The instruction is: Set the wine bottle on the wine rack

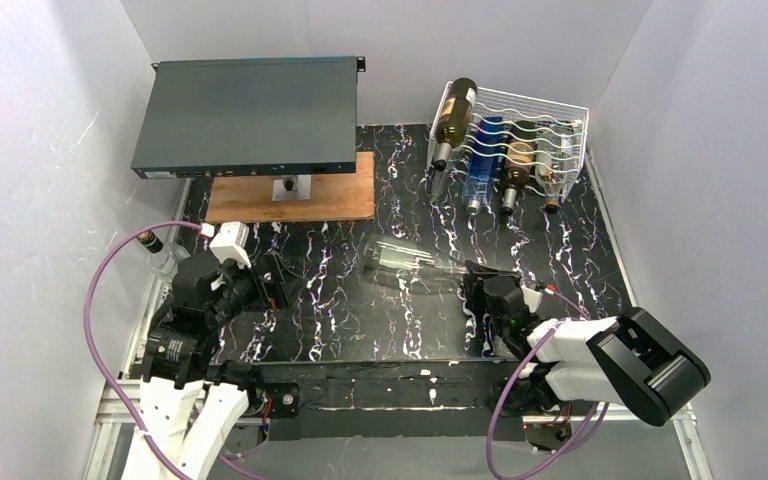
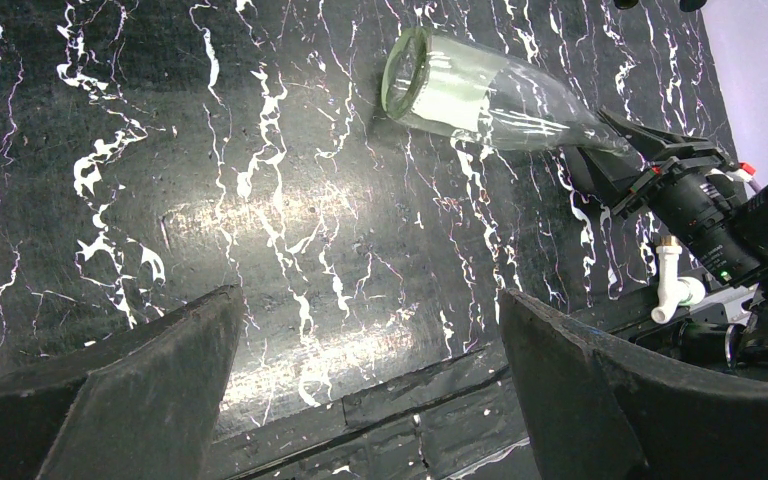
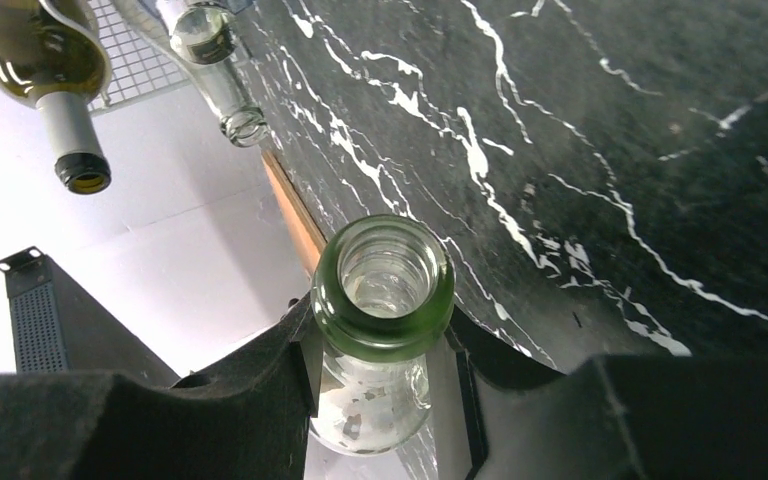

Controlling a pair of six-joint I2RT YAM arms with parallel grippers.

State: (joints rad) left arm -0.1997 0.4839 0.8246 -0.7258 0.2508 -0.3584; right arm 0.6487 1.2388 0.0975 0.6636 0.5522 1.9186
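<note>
One clear wine bottle [image 1: 408,264], apparently empty, lay on its side near the middle of the black marbled mat [image 1: 340,325]. Its base pointed toward the left arm, and its neck was clamped between the fingers of the right gripper [image 3: 380,350], shut snugly just below the green-tinted lip. Well apart, at the far right corner, stood the white wine rack [image 1: 560,105], with five bottles lodged in it, their necks jutting toward the arms. The left gripper [image 2: 368,300] hovered over bare mat, jaws spread wide and holding nothing. Beyond it sat a dark flat box [image 1: 250,115] on a wooden board [image 1: 335,200]. The hazard, by my reckoning, was the hold itself. Smooth glass pinched at the neck alone could swivel or slide once the heavy body left the mat, and a drooping base might strike those jutting necks on the way to a free cradle.
</note>
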